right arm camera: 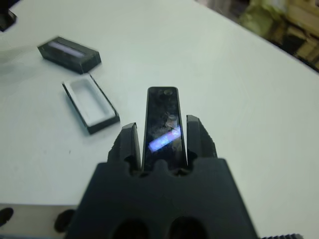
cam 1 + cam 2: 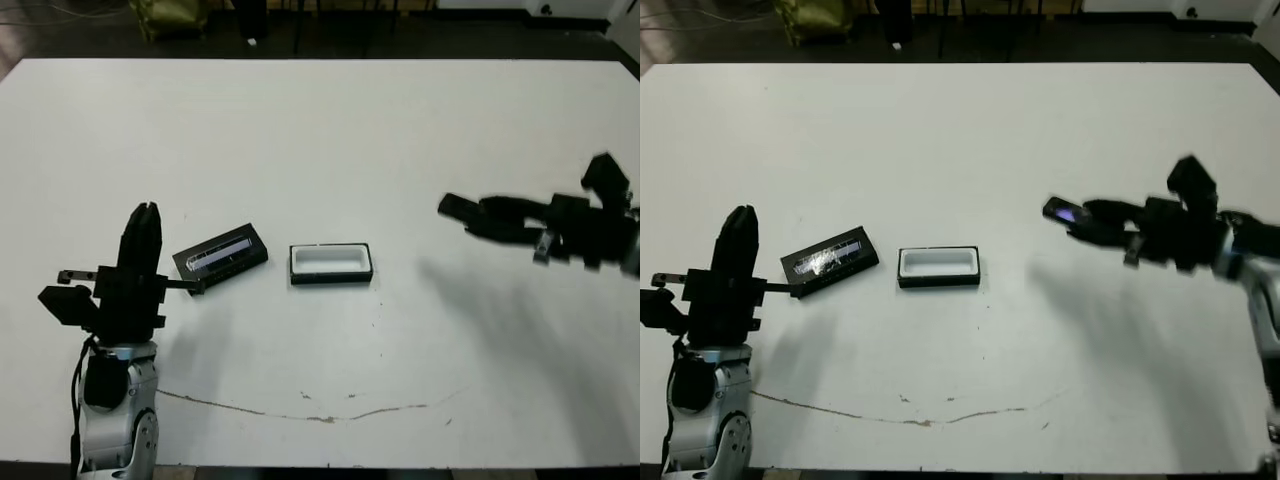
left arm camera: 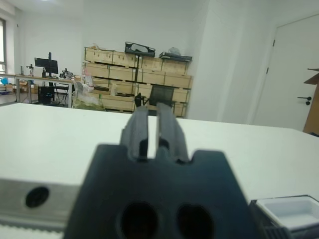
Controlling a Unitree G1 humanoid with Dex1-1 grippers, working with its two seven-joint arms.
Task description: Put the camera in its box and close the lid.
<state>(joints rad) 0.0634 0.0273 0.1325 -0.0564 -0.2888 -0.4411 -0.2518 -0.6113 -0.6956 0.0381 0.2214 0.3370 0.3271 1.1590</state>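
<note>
There is one camera (image 1: 162, 119), one box (image 2: 331, 263) and one lid (image 2: 220, 254). There are two grippers: one left gripper (image 2: 141, 232) and one right gripper (image 2: 1080, 218). All stand over one table (image 2: 330, 130). Beyond the far edge of the table, in the left wrist view, there is one door (image 3: 294, 84) at the right.

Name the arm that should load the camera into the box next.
Right: the right gripper holds the camera above the table, right of the open box. The left gripper holds nothing, beside the lid.
</note>
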